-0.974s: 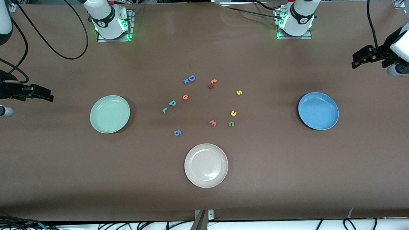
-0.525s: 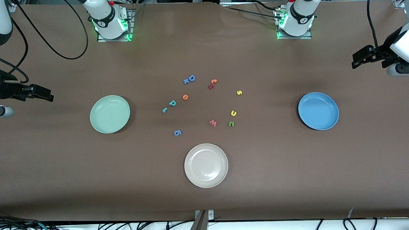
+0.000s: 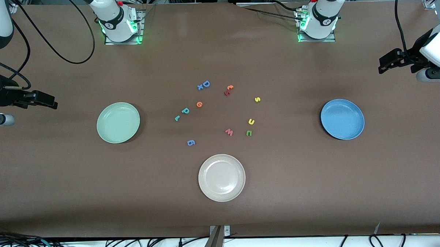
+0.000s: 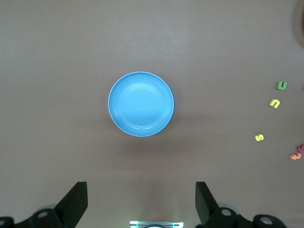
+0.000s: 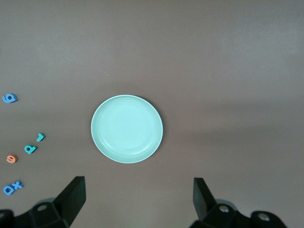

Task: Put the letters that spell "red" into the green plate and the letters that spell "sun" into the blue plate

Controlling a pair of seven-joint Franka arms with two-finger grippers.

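The teal r [image 3: 177, 118], teal d [image 3: 185, 110] and orange e [image 3: 199, 104] lie mid-table, toward the empty green plate [image 3: 118, 122]. Toward the empty blue plate [image 3: 342, 119] lie the yellow s [image 3: 257, 99], yellow u [image 3: 251, 121] and green n [image 3: 249, 133]. My right gripper [image 3: 47, 102] hangs open in the air at the right arm's end of the table, past the green plate [image 5: 127, 128]. My left gripper [image 3: 384, 64] hangs open at the left arm's end, past the blue plate [image 4: 141, 104]. Neither holds anything.
A beige plate [image 3: 222, 177] sits nearer the front camera than the letters. Other letters lie among them: a pink w [image 3: 229, 132], a blue g [image 3: 191, 142], a blue D [image 3: 206, 83] with a small x, and an orange t [image 3: 230, 87]. Both arm bases stand along the table's back edge.
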